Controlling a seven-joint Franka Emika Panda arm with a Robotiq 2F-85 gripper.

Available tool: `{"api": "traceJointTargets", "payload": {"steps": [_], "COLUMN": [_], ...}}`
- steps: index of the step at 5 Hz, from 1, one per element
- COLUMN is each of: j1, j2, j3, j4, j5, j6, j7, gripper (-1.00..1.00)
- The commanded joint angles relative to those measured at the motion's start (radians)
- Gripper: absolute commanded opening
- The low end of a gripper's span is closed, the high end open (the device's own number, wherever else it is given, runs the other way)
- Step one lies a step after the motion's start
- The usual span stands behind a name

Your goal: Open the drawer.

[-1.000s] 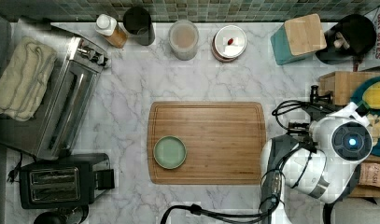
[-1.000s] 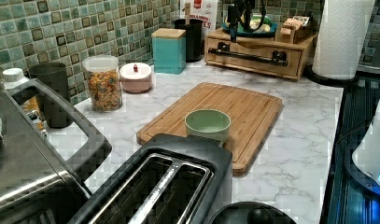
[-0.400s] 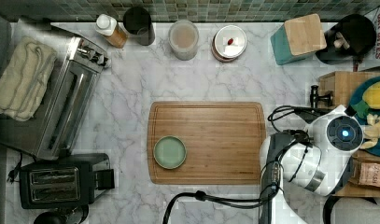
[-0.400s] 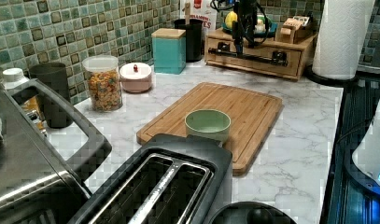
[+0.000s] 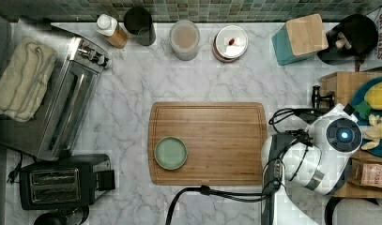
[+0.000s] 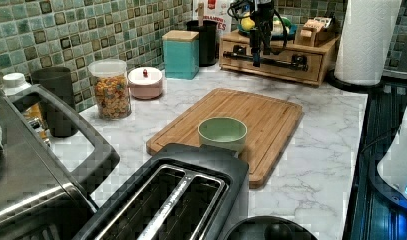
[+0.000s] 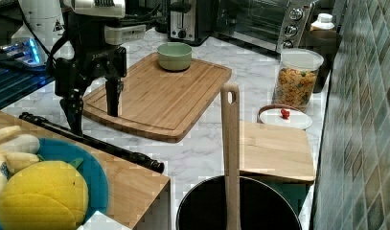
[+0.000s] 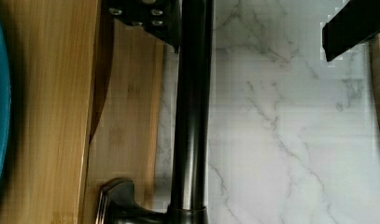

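The drawer (image 6: 286, 68) is the light wooden front of a small cabinet at the back of the counter, and it looks flush with the cabinet in the left view. A long black bar handle (image 6: 279, 62) (image 7: 111, 148) (image 8: 190, 116) runs across it on two posts. My gripper (image 6: 258, 57) (image 7: 93, 115) (image 8: 250, 46) is open and straddles the bar near its middle. In the right view one finger stands behind the bar and one in front of it. The fingers do not touch the bar in the wrist view.
A wooden cutting board (image 5: 207, 140) with a green bowl (image 5: 170, 153) lies just in front of the cabinet. A blue plate with plush fruit (image 7: 63, 163) sits on the cabinet top. A teal box (image 5: 301, 37), a black utensil pot (image 7: 240, 206) and a paper towel roll (image 6: 368, 40) stand nearby.
The gripper has come down in front of the cabinet until its open fingers sit around the handle bar. The drawer has not moved.
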Motion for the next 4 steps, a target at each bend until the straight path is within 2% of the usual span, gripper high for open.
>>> {"api": "traceJointTargets", "payload": {"steps": [1, 3, 4], "j1": [-0.073, -0.115, -0.081], "j2": [0.080, 0.145, 0.118], "j3": [0.016, 0.066, 0.051], "j4": [0.083, 0.118, 0.119], "j5": [0.106, 0.204, 0.174], "j6": [0.118, 0.115, 0.048], "j7": [-0.104, -0.180, -0.127], "gripper": [1.00, 1.00, 1.00]}}
